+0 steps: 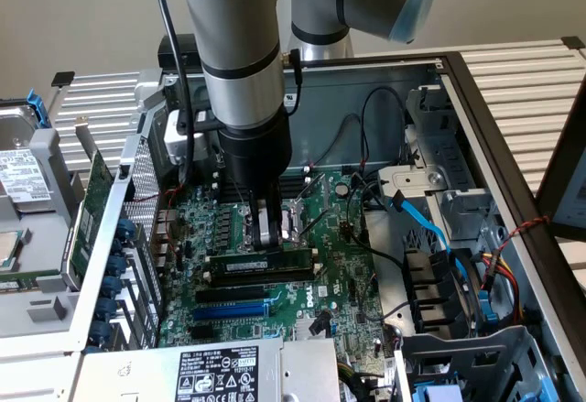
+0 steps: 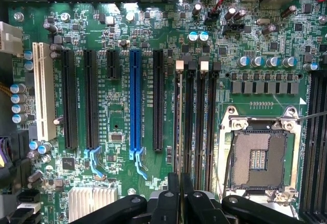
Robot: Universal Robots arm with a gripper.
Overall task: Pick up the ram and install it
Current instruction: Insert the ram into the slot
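My jaws (image 1: 271, 237) are pinched together on the upper edge of the ram (image 1: 261, 262). The stick stands on its long edge at the memory slots, just beside the bare processor socket (image 1: 298, 214). Its long axis runs from the exterior view's left to its right, parallel to the blue slot (image 1: 229, 310) nearer the camera, with the white label facing that way. Below lies the green motherboard (image 1: 352, 278) inside an open computer case (image 1: 476, 118). The case rests on a slatted tabletop (image 1: 540, 81), and a hard drive (image 1: 23, 178) lies at the left.

thin ram (image 1: 261, 263), on edge in memory slot (image 1: 259, 276)
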